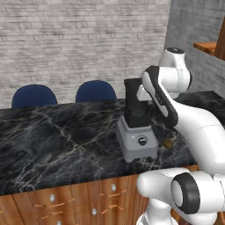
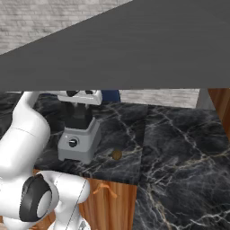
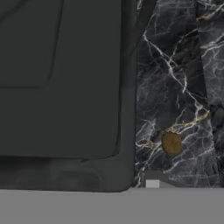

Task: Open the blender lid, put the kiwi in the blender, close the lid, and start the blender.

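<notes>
Kiwi beside blender lid in hand view; gripper's spread impossible to tell.

Open counter left of blender; kiwi just right of base, bare marble around; arm crowds jar's right side.

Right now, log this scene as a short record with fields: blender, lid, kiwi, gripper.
blender: upright on the black marble counter, knob facing the robot
blender lid: dark flat top on the jar, seen close from above in the hand view
kiwi: on the counter beside the grey base, apart from it
gripper: up at the jar's top; jaw state unclear, holding nothing visible
</notes>
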